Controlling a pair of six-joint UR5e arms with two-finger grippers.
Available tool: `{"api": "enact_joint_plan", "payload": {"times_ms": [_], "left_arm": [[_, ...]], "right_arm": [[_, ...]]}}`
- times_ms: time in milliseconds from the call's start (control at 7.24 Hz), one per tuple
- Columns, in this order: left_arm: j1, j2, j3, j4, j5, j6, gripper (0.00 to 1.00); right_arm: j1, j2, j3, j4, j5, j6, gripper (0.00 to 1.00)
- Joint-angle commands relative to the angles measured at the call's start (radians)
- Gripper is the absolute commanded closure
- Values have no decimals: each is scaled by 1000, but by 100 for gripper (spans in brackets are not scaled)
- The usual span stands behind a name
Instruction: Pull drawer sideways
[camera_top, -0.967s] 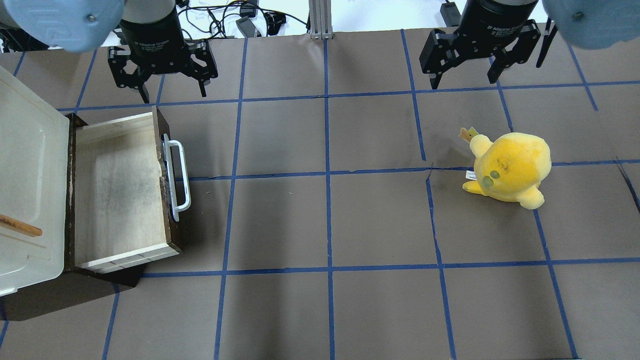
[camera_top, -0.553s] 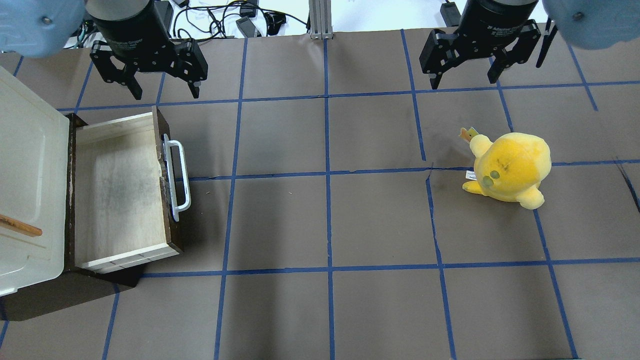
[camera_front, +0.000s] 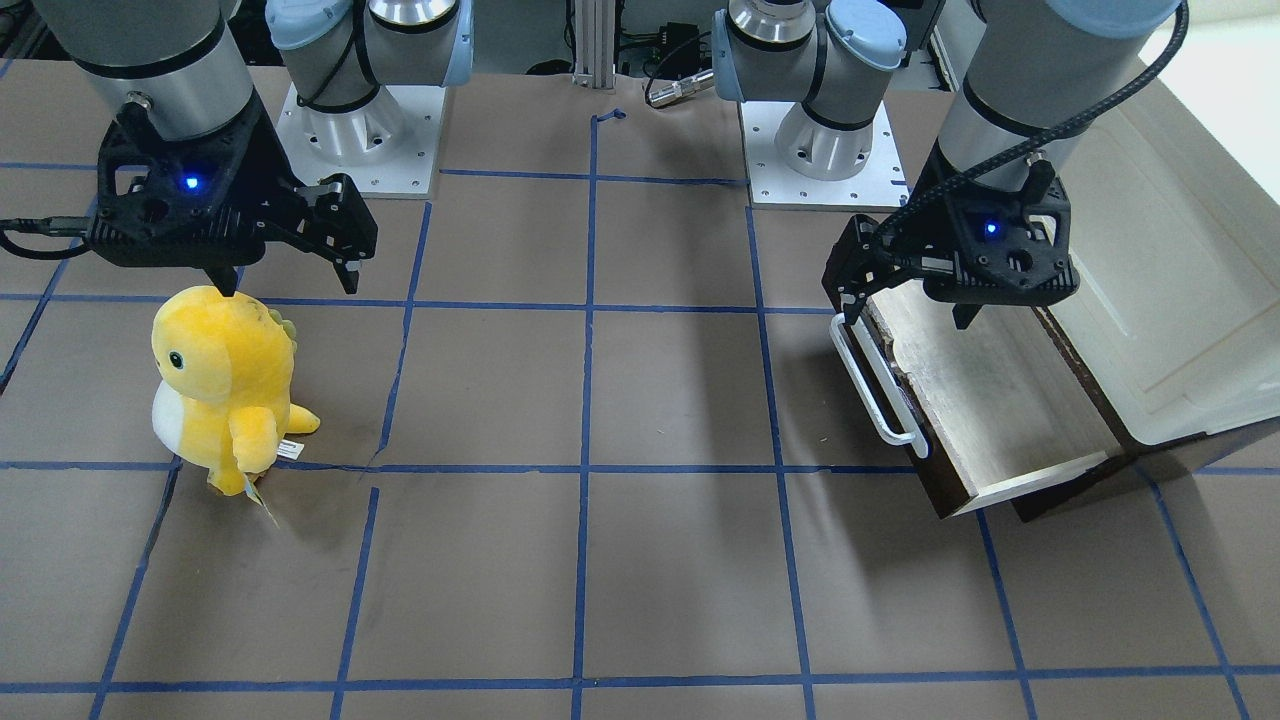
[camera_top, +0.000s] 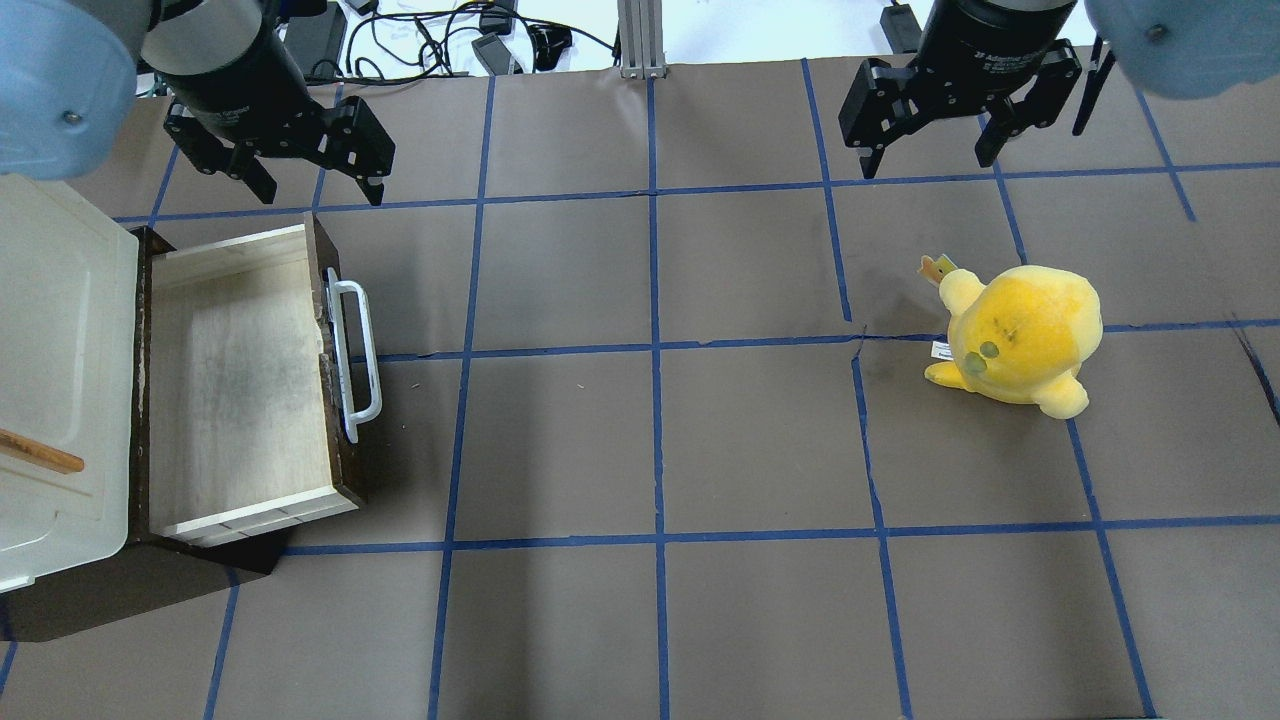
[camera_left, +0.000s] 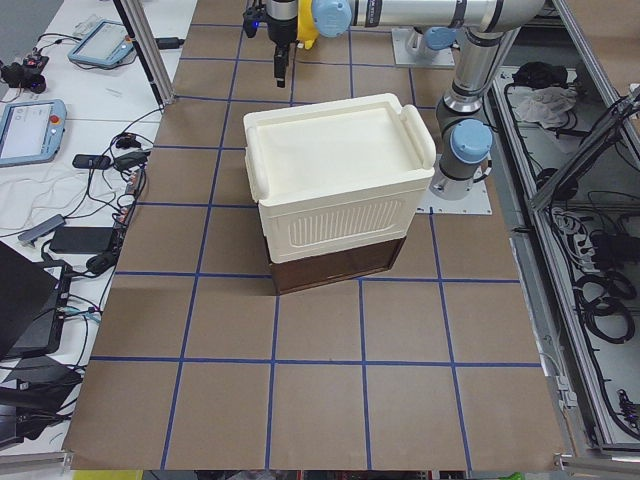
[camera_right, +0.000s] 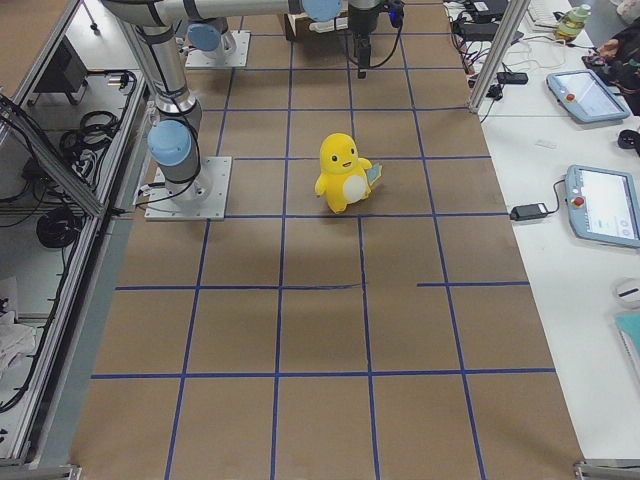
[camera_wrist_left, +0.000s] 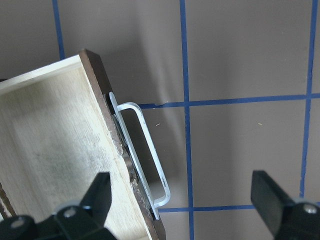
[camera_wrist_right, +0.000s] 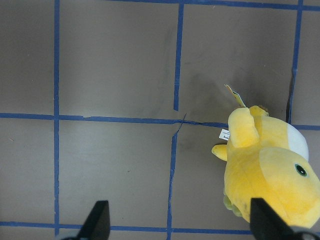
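The drawer stands pulled out of the cream-white cabinet, its pale inside bare. Its dark brown front carries a white bar handle. My left gripper is open and empty, raised over the drawer's end nearest the robot base. In the front-facing view it hangs over that end of the drawer and handle. The left wrist view looks down on the handle between the open fingers. My right gripper is open and empty, far from the drawer.
A yellow plush toy stands on the brown mat below my right gripper; the right wrist view shows it too. The cabinet sits at the table's left end. Nothing lies on its lid.
My left arm has shifted left and turned slightly, its gripper still open above the drawer's end. The drawer, the plush and my right arm have not moved.
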Motion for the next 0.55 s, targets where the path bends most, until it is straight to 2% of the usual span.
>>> {"api": "enact_joint_plan", "payload": {"times_ms": [0,415], "left_arm": [[6,26,-24,10,6,6,0],[4,42,-35,4,4,5,0]], "right_arm": [[0,0,0,0,0,0,0],[0,0,0,0,-1,0,0]]}}
